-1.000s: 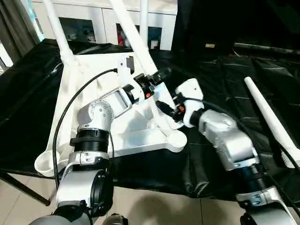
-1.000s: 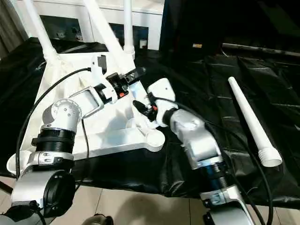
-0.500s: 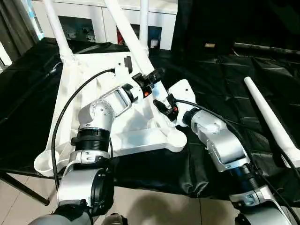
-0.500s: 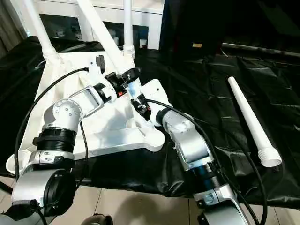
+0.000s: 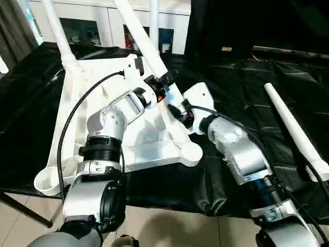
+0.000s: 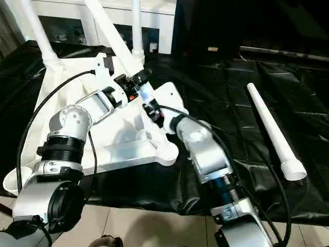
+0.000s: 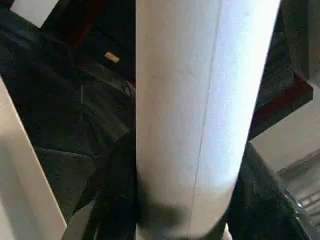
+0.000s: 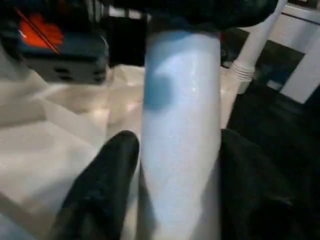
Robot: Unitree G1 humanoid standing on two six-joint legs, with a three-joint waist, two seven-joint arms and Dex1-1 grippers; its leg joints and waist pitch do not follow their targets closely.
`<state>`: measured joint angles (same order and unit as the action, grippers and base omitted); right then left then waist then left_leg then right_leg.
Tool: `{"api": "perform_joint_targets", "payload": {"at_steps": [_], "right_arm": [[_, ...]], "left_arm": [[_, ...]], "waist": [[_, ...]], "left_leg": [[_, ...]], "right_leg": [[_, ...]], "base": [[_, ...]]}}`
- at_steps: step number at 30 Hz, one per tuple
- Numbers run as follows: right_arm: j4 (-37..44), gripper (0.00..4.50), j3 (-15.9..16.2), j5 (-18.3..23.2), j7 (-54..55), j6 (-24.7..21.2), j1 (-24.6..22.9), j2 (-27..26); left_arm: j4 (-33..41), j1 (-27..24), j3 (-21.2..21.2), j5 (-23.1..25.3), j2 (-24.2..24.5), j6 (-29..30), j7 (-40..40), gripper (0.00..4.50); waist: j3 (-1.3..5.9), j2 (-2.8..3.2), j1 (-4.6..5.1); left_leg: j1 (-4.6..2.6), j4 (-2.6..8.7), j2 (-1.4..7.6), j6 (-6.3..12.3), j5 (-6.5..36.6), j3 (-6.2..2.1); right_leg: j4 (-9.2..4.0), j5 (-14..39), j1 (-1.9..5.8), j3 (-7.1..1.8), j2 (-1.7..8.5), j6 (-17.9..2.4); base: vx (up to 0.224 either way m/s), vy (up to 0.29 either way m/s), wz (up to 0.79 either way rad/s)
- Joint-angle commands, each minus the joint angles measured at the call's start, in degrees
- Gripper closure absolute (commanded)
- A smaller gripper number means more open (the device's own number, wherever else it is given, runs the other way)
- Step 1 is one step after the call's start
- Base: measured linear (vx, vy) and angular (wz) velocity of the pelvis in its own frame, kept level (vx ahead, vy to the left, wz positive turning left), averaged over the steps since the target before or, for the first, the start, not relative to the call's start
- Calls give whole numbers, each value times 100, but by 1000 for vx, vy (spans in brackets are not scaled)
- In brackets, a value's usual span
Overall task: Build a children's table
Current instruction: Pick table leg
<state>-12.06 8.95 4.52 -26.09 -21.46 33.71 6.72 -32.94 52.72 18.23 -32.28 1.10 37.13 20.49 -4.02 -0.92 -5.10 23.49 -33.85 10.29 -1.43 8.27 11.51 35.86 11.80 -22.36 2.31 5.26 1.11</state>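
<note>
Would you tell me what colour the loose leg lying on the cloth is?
White, lying on the black cloth; the leg shows best in the right eye view.

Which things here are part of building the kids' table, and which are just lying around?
Part of the job: white tabletop, upside down; two legs standing in its far sockets; tilted leg between both grippers' fingers, left gripper, right gripper; loose leg lying on the cloth.

Just there: black cloth; white cabinet behind.

The 3 upright legs (image 5: 134, 31) all run off the top edge, so their far ends can't be seen. Where the tilted one meets the tabletop (image 5: 77, 134) is buried behind both grippers – can't tell if it's seated. Wrist shots – leg cropped at both ends.
</note>
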Motion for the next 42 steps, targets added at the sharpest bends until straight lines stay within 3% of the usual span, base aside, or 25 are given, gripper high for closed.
{"api": "perform_joint_targets", "payload": {"at_steps": [1, 3, 5, 7, 8, 11, 15, 19, 20, 21, 23, 24, 28, 35, 42], "right_arm": [[190, 158, -180, 440, -344, -299, 93, 30], [253, 148, -366, 699, -518, -510, 128, 89], [444, 140, -575, 1222, -1117, -975, 153, 365], [648, 140, -732, 1842, -1987, -1768, 178, 907], [643, 140, -774, 1956, -2154, -1921, 191, 1039], [543, 140, -828, 2048, -2422, -2064, 217, 1308], [449, 140, -692, 1974, -2684, -2175, 194, 1645], [543, 140, -722, 2289, -2705, -2526, 174, 1614], [560, 140, -745, 2348, -2716, -2589, 180, 1580], [575, 140, -760, 2394, -2739, -2634, 180, 1561], [599, 140, -789, 2531, -2828, -2756, 182, 1515], [604, 140, -829, 2646, -2895, -2832, 174, 1485], [590, 140, -941, 3022, -3102, -3088, 114, 1439], [525, 140, -629, 2839, -3207, -3113, 102, 1553], [571, 140, -531, 2907, -3254, -3223, 133, 1621]], "left_arm": [[115, 159, -162, 70, 111, 9, 188, 261], [177, 133, -299, 142, 226, 69, 363, 261], [360, 66, -568, 201, 454, 274, 744, 262], [646, 15, -816, 90, 746, 632, 1288, 262], [749, -8, -871, 18, 821, 761, 1439, 262], [1007, -79, -996, -163, 980, 1004, 1767, 262], [1347, -140, -1136, -367, 1089, 1236, 2085, 262], [1747, -204, -1230, -592, 1097, 1533, 2357, 262], [1794, -213, -1259, -599, 1101, 1548, 2404, 262], [1826, -224, -1270, -608, 1099, 1569, 2419, 262], [1911, -270, -1322, -647, 1112, 1620, 2495, 262], [1955, -309, -1379, -640, 1134, 1621, 2547, 262], [2017, -413, -1516, -550, 1138, 1538, 2657, 262], [2352, -573, -1744, -559, 1132, 1518, 2914, 262], [2470, -644, -1867, -567, 1199, 1488, 3042, 262]], "waist": [[491, -44, -33], [490, -57, -45], [486, -59, -62], [487, -66, -115], [481, -59, -128], [481, -35, -166], [471, -86, -212], [475, -100, -206], [478, -93, -207], [479, -43, -209], [484, -56, -200], [486, -26, -202], [490, -53, -214], [488, -83, -244], [483, -110, -246]], "left_leg": [[-214, 341, 242, 169, 864, -133], [-216, 341, 244, 220, 827, -132], [-225, 342, 251, 251, 821, -130], [-233, 331, 259, 267, 730, -130], [-230, 329, 267, 250, 697, -128], [-230, 328, 250, 94, 783, -118], [-230, 335, 258, -28, 878, -112], [-225, 335, 254, -48, 900, -119], [-227, 331, 250, -49, 885, -118], [-227, 332, 250, -62, 883, -124], [-231, 333, 250, -76, 879, -123], [-229, 332, 247, -89, 876, -127], [-248, 333, 248, -90, 919, -114], [-232, 341, 252, -178, 903, -116], [-231, 339, 253, -164, 888, -111]], "right_leg": [[-353, -47, 253, -185, 286, -1336], [-350, -86, 256, -181, 282, -1360], [-340, -80, 261, -179, 279, -1359], [-319, -146, 283, -177, 289, -1400], [-318, -157, 265, -180, 296, -1408], [-315, -27, 238, -171, 298, -1478], [-329, 212, 245, -173, 315, -1484], [-334, 311, 244, -173, 322, -1454], [-333, 315, 240, -173, 318, -1444], [-331, 325, 236, -174, 321, -1435], [-332, 253, 236, -172, 304, -1436], [-323, 229, 235, -169, 305, -1445], [-330, 165, 225, -166, 290, -1503], [-335, 329, 235, -172, 308, -1366], [-344, 441, 228, -178, 309, -1303]], "base": [[0, 0, 0], [0, 0, 0], [0, 0, 0], [0, 0, 0], [0, 0, 0], [0, 0, 0], [0, 0, 0], [0, 0, 0], [0, 0, 0], [0, 0, 0], [0, 0, 0], [0, 0, 0], [0, 0, 0], [0, 0, 0], [0, 0, 0]]}}
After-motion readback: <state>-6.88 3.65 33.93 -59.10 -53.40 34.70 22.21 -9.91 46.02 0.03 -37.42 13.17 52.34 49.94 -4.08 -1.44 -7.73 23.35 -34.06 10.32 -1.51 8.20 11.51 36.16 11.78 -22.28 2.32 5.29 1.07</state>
